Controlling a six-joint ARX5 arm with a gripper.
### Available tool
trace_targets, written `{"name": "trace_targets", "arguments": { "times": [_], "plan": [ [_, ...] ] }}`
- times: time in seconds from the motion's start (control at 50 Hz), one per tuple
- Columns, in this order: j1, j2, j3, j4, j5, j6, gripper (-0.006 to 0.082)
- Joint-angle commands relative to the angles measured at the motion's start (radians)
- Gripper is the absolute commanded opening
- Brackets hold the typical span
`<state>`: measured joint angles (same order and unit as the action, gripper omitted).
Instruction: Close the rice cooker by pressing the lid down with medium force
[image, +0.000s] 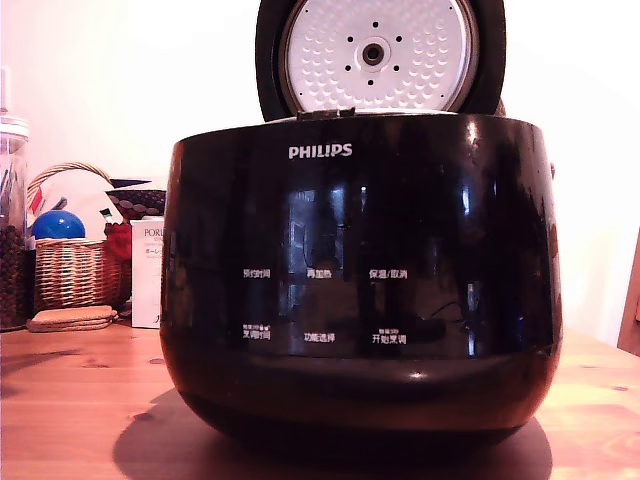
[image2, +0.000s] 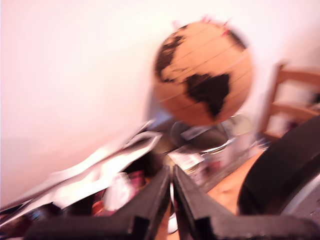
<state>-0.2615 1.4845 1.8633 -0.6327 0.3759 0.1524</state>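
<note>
lid (image: 378, 52) top cut off by ext view edge, wrist view blurred, globe (image2: 204, 75) smeared, gripper (image2: 171, 192) base cropped

Wicker basket (image: 70, 272), blue ball (image: 57, 225), globe (image2: 202, 72)

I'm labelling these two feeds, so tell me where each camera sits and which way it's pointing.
Exterior view: low at table height, facing the cooker front-on, with the open lid upright behind it; no part of the robot shows.
Wrist view: on the arm, blurred, looking along the near-closed gripper toward a wall, a globe and clutter.
Shared: probably the lid, the black curved edge beside the gripper in the wrist view.
</note>
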Motion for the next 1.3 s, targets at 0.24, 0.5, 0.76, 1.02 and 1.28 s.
{"name": "trace_targets", "arguments": {
  "times": [0.24,0.5,0.76,1.02,1.28],
  "plan": [
    [0.063,0.251,0.221,0.023,0.272,-0.055,-0.0024],
    [0.062,0.444,0.37,0.051,0.446,-0.128,-0.0024],
    [0.026,0.581,0.373,0.101,0.519,-0.156,-0.0024],
    [-0.047,0.633,0.373,0.13,0.521,-0.156,-0.0024],
    [-0.127,0.647,0.373,0.177,0.515,-0.153,-0.0024]
  ]
}}
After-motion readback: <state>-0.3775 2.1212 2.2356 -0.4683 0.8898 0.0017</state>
